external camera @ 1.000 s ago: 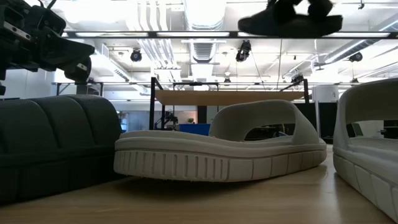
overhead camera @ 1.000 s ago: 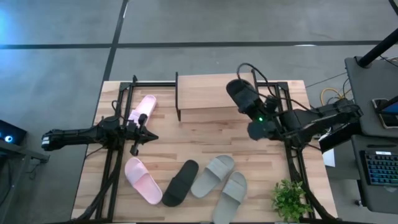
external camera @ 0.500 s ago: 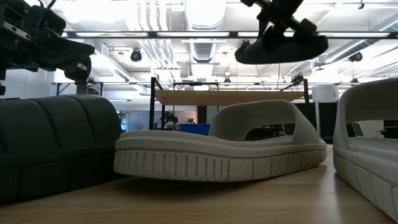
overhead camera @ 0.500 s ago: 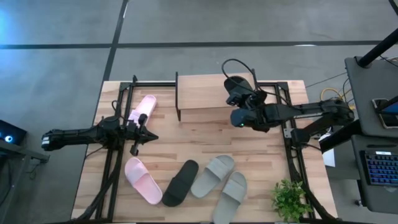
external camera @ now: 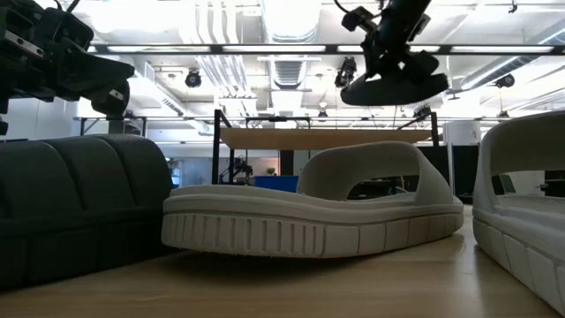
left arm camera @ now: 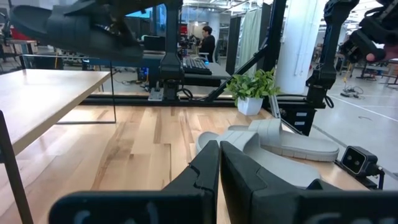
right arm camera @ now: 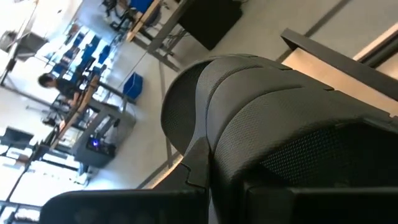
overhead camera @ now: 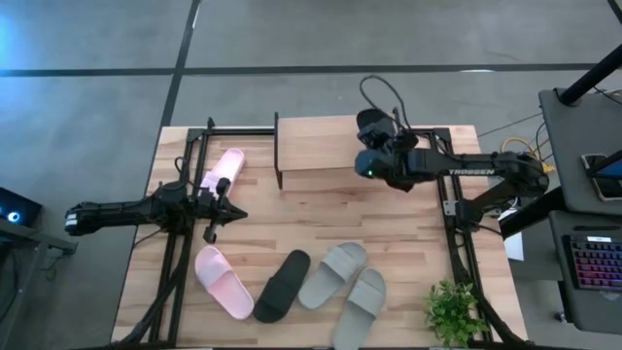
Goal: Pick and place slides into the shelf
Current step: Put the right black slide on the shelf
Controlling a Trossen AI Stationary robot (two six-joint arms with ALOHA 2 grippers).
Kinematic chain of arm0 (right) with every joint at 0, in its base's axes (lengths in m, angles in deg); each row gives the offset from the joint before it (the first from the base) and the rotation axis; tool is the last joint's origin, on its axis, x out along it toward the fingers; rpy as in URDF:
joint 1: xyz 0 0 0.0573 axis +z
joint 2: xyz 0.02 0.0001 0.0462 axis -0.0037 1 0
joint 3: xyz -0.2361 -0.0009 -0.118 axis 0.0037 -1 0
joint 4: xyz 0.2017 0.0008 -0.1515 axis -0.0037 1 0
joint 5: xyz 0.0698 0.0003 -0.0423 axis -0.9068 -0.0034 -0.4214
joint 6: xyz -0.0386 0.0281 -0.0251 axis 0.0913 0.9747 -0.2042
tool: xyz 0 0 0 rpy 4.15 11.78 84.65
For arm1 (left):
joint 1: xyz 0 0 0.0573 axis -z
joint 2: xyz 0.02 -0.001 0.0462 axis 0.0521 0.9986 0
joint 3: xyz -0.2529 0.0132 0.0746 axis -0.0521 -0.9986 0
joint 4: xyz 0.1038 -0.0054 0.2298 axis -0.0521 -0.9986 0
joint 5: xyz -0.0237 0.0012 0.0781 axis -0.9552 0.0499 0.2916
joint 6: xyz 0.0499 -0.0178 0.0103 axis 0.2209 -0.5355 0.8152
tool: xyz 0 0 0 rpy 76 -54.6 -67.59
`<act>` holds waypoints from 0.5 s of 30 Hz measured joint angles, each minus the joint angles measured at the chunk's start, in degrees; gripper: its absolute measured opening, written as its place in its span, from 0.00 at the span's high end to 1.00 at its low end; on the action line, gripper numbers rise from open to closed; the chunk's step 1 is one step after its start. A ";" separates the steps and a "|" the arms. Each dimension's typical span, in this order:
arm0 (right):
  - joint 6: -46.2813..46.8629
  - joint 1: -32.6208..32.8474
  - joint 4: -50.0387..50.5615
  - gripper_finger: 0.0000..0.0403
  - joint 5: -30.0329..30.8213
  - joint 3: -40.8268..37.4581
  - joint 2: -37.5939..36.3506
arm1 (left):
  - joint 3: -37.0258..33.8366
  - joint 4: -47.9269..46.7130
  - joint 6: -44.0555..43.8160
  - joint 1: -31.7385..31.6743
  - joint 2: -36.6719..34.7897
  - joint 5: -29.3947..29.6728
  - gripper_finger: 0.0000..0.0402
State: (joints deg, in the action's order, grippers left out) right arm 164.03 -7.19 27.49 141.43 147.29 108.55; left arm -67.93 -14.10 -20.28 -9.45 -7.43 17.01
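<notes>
My right gripper (overhead camera: 374,156) is shut on a black slide (external camera: 393,87) and holds it in the air over the right end of the shelf (overhead camera: 321,146). This slide fills the right wrist view (right arm camera: 261,124). My left gripper (overhead camera: 233,216) waits shut above the table's left side, beside a pink slide (overhead camera: 222,173) that lies sole down. Along the near edge lie the other pink slide (overhead camera: 224,282), a second black slide (overhead camera: 284,285) and two grey-green slides (overhead camera: 345,287), all on their soles. My right gripper has the black slide by its wide strap (right arm camera: 205,143), the fingers coming at it from above and from the table's right. The gripper itself hides the exact place of contact. The slide hangs below the fingers, sole down and slightly tilted, clear of the shelf's top board (external camera: 327,137).
A small potted plant (overhead camera: 452,311) stands at the near right corner. Black frame rails (overhead camera: 180,253) run along the table's left and right sides. Bare tabletop (overhead camera: 321,214) lies between the shelf and the row of slides.
My right gripper has carried the black slide toward the table's left and far edge, over the shelf, and lower. It has rolled on the way, so the slide has turned about in the air. The gripper stays shut on it.
</notes>
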 joint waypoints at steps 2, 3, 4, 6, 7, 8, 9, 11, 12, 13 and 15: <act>-1.60 -1.47 -2.16 0.97 -1.28 0.00 0.00 | 0.00 -0.04 -0.02 -0.02 0.07 0.01 1.00; -2.56 -2.23 -3.37 0.97 -1.99 0.00 0.00 | 0.00 -0.02 0.00 -0.02 0.07 0.02 1.00; -3.72 -3.07 -4.70 0.97 -2.86 0.00 0.00 | 0.00 -0.01 -0.01 -0.01 0.04 0.01 1.00; -5.64 -4.86 -7.09 0.97 -5.33 0.00 0.00 | 0.00 -0.02 -0.02 0.00 0.03 0.01 1.00; -6.25 -5.80 -8.07 0.97 -6.79 0.00 0.00 | 0.00 -0.01 -0.02 0.00 0.00 0.00 1.00; -6.43 -6.75 -8.86 0.97 -8.13 0.00 0.00 | 0.00 -0.02 0.00 0.00 0.00 0.00 1.00; -6.48 -7.66 -9.51 0.97 -9.27 0.00 0.00 | 0.00 -0.02 -0.01 0.00 0.00 0.02 1.00; -6.74 -9.06 -10.02 0.97 -10.53 0.00 0.00 | 0.00 -0.02 -0.02 0.00 0.00 0.02 1.00; -7.26 -9.62 -10.00 0.97 -10.68 -0.02 0.00 | 0.00 -0.02 0.00 0.00 0.00 0.00 1.00; -7.99 -10.02 -10.04 0.96 -10.70 -0.02 0.00 | 0.00 -0.02 0.00 -0.02 0.00 0.01 1.00; -9.12 -10.69 -10.58 0.95 -10.74 -0.04 0.00 | 0.00 -0.02 0.00 0.00 0.00 0.00 1.00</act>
State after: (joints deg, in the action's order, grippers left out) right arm 154.91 -17.88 16.91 130.69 147.25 108.55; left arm -67.93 -14.12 -20.28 -9.45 -7.43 17.00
